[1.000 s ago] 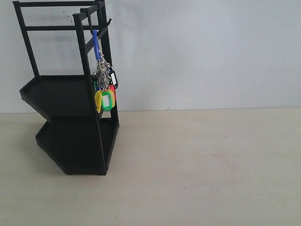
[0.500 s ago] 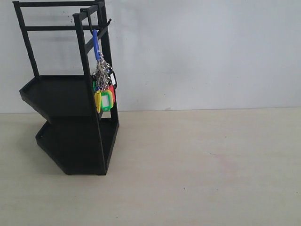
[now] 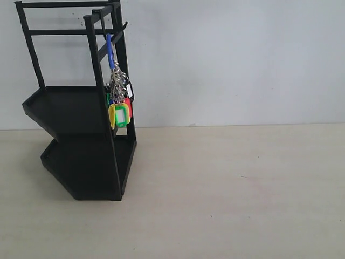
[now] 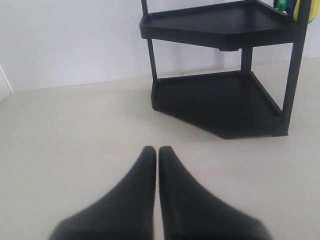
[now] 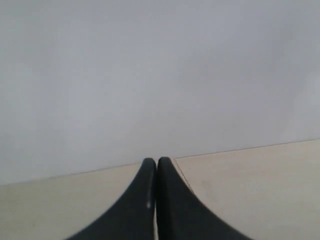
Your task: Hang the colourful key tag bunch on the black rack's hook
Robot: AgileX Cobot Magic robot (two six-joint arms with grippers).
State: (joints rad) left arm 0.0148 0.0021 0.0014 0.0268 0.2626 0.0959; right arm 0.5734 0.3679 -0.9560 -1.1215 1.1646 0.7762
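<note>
Already on black rack [image 3: 81, 156], colourful key tag bunch [image 3: 119, 105], left fingers [image 4: 140, 192], right fingers [image 5: 141, 200] closed, empty

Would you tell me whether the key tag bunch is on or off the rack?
On: the colourful key tag bunch hangs by its blue strap from the black rack, clear of the table.

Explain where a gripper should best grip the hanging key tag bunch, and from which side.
Probably the blue strap atop the key tag bunch: it hangs straight and thin, easy to pinch. Come from the exterior view's right, the open side; the black rack uprights crowd the left.
</note>
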